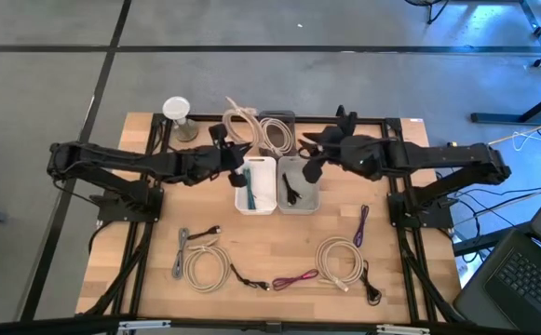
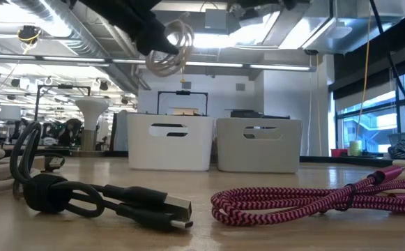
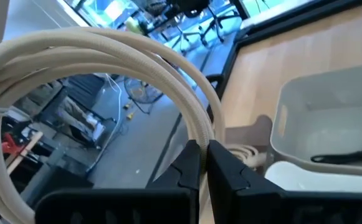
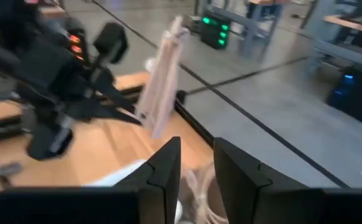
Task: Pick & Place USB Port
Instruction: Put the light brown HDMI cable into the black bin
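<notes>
1. The left gripper is pinched tight on a coil of cream cable, a smooth round cord looped in several turns.
2. In the high view that cream cable hangs in the air above the far edge of the white bin, with the left gripper just beside it.
3. From table height the coil dangles well above the two bins, clear of both.
4. The white bin and the grey bin are matte plastic boxes with slot handles, touching side by side at the table's middle.
5. The right gripper hovers over the grey bin, its flat dark fingers standing narrowly apart with nothing between them.
6. A dark cable lies inside the grey bin.
7. On the near side of the wooden table lie loose cords: a rubbery black cable bound in a loop, with a metal plug, and a braided magenta cable.
8. A further cream coil rests near right.
</notes>
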`<action>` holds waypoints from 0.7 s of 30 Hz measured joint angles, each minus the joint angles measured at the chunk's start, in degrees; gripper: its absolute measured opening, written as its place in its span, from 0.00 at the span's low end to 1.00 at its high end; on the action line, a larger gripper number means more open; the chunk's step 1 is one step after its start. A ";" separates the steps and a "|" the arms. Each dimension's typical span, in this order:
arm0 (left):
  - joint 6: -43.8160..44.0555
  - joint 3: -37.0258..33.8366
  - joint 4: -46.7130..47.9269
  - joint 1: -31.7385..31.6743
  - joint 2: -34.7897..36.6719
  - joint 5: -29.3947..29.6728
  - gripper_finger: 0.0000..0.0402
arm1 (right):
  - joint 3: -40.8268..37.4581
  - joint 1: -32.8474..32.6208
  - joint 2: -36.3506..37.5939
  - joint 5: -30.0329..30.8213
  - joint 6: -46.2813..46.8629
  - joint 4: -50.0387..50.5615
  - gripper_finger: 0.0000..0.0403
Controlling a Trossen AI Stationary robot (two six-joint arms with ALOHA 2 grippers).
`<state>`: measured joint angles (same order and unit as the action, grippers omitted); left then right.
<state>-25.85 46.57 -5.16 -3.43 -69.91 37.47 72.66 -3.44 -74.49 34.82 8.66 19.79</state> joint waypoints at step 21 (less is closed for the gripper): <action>-1.46 0.00 -4.12 0.40 0.00 -4.22 0.01 | -0.02 6.10 -8.38 -13.61 -1.42 -16.32 0.26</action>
<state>-27.31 46.57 -9.28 -3.03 -69.91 33.26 72.64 2.66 -82.86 21.21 7.25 3.47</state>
